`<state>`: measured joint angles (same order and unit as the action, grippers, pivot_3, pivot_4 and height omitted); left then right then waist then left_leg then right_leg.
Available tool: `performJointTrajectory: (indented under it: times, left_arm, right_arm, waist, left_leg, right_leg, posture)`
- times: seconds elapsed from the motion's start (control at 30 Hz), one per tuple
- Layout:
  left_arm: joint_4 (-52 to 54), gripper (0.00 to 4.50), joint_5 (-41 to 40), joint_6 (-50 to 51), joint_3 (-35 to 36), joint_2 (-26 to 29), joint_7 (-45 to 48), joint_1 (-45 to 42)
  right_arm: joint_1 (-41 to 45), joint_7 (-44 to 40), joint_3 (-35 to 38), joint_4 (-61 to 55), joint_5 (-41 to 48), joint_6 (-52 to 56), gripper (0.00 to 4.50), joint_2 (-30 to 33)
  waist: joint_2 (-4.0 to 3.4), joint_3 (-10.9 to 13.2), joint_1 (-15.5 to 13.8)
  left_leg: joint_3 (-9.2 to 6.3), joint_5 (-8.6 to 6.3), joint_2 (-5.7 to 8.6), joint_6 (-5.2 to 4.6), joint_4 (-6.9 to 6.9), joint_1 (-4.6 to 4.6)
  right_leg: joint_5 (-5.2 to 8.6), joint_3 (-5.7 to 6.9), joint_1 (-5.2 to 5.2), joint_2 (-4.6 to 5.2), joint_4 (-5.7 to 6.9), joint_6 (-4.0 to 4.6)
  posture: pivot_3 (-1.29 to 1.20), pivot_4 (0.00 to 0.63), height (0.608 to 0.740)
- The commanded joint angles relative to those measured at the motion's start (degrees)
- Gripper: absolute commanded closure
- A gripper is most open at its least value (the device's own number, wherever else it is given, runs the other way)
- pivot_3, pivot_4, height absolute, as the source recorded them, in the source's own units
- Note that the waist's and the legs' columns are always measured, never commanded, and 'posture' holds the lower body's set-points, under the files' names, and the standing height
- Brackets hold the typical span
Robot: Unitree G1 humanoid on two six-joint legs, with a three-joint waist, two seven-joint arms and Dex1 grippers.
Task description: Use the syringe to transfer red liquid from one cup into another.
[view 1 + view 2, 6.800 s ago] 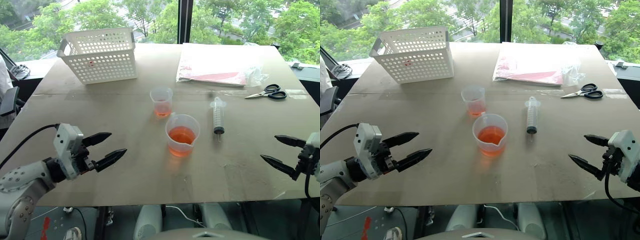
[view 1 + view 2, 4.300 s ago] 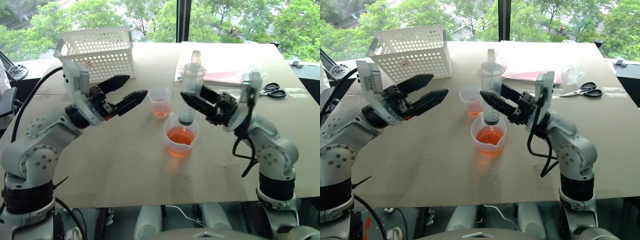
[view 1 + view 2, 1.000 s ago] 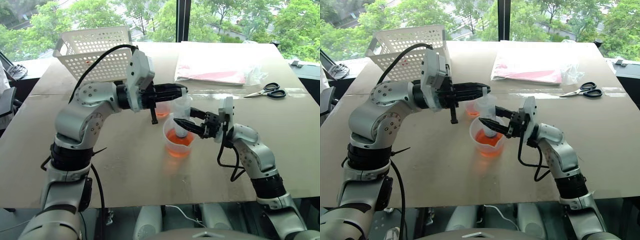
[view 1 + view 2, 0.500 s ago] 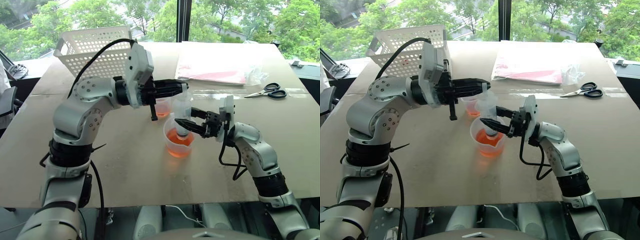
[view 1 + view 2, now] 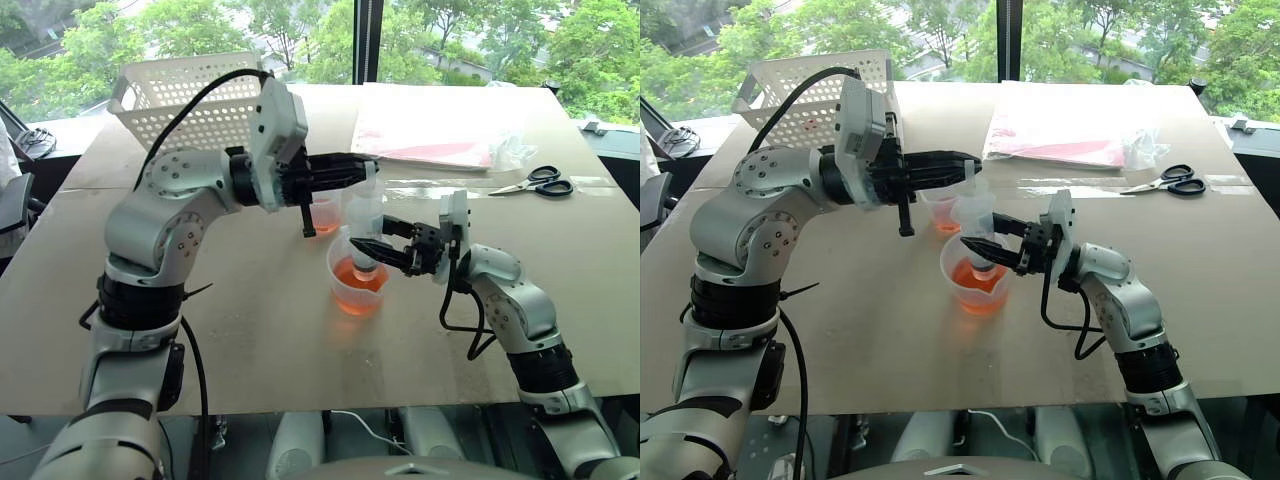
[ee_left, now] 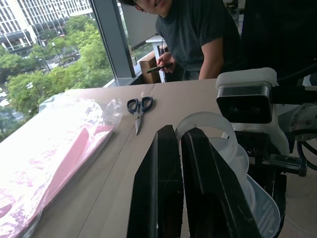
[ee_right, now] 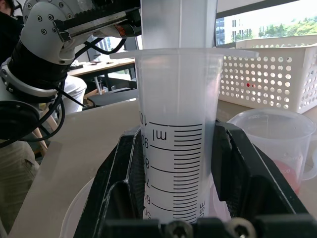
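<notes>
Table point(image 5: 250, 340): carries every item below, each placed relative to the beaker. White basket point(image 5: 190, 100): far beyond the beaker, toward the window. Beaker point(image 5: 358, 292): near the table's middle, holding the red liquid point(image 5: 350, 280). Small cup point(image 5: 322, 214): just behind the beaker, a shallow red layer inside. Syringe point(image 5: 364, 222): upright over the beaker, tip down in its mouth. Right end effector point(image 5: 372, 248): clamped on the syringe barrel just above the beaker's rim. Left end effector point(image 5: 362, 170): fingers together, apparently pinching the plunger top above the beaker. Scissors point(image 5: 535, 182): well to the right of the beaker. Step in hand, judged: drawing liquid. Next move calls for releasing the plunger while the barrel stays steady, tip submerged.
</notes>
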<state>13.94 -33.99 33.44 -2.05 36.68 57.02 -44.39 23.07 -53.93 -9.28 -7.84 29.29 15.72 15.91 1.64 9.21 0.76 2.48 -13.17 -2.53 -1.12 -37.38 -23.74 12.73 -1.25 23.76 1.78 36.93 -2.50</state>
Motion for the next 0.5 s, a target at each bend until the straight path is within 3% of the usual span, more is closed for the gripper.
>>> performJointTrajectory:
  times: [0.03, 0.1, 0.13, 0.23, 0.37, 0.5]
  left_arm:
    - [-0.22, 4.50, 0.55, -1.25, 4.76, 0.53, -3.49, -2.05]
    - [0.64, 4.50, -1.20, 0.07, 5.30, 0.73, -2.81, -0.70]
    - [1.28, 4.19, -2.46, 1.15, 6.03, 0.87, -2.78, 0.06]
    - [2.72, 3.14, -5.01, 4.68, 8.59, 1.73, -4.38, 1.77]
    - [5.84, 1.28, -14.31, 15.19, 15.46, 6.70, -5.07, 7.16]
    - [9.45, 1.24, -20.70, 20.84, 20.19, 9.92, -6.72, 13.21]
  right_arm:
    - [0.09, -4.11, -4.01, -1.64, -0.11, -0.11, 3.06, -0.25]
    - [0.34, -3.35, -3.41, -1.94, 0.51, 0.67, 3.06, -0.50]
    - [0.43, -3.04, -3.17, -2.27, 0.70, 1.00, 3.06, -0.49]
    - [0.51, -2.02, -2.35, -3.73, 1.68, 2.56, 3.06, -0.41]
    - [1.02, -0.47, -0.87, -7.10, 4.37, 6.66, 3.06, 0.31]
    - [1.64, 0.89, -0.01, -8.47, 5.14, 8.94, 3.06, 0.64]
  waist:
    - [0.00, 0.00, 0.00]
    - [0.00, 0.00, 0.00]
    - [0.00, 0.00, 0.05]
    - [0.00, 0.00, 0.17]
    - [0.00, 0.00, 0.23]
    - [0.01, 0.01, 0.18]
  left_leg:
    - [0.00, 0.00, 0.00, 0.00, 0.00, 0.00]
    - [0.00, 0.00, 0.00, 0.00, 0.00, 0.00]
    - [0.00, 0.00, 0.00, 0.00, 0.00, 0.00]
    - [-0.02, 0.00, -0.01, 0.00, 0.00, 0.00]
    - [-0.06, 0.00, -0.03, 0.00, 0.00, -0.01]
    - [-0.12, 0.00, -0.07, 0.00, 0.02, 0.01]
  right_leg:
    - [0.00, 0.00, 0.00, 0.00, 0.00, 0.00]
    - [0.00, 0.00, 0.00, 0.00, 0.00, 0.00]
    - [0.00, 0.00, 0.00, 0.00, 0.00, 0.00]
    - [0.00, 0.00, 0.01, 0.00, 0.00, 0.00]
    - [0.00, 0.02, 0.01, 0.00, 0.01, 0.00]
    - [0.00, 0.06, 0.03, 0.02, 0.02, 0.00]
  posture:
    - [0.00, 0.150, 0.740]
    - [0.00, 0.150, 0.740]
    - [0.00, 0.150, 0.740]
    - [0.00, 0.150, 0.740]
    - [0.00, 0.150, 0.740]
    - [0.00, 0.150, 0.740]
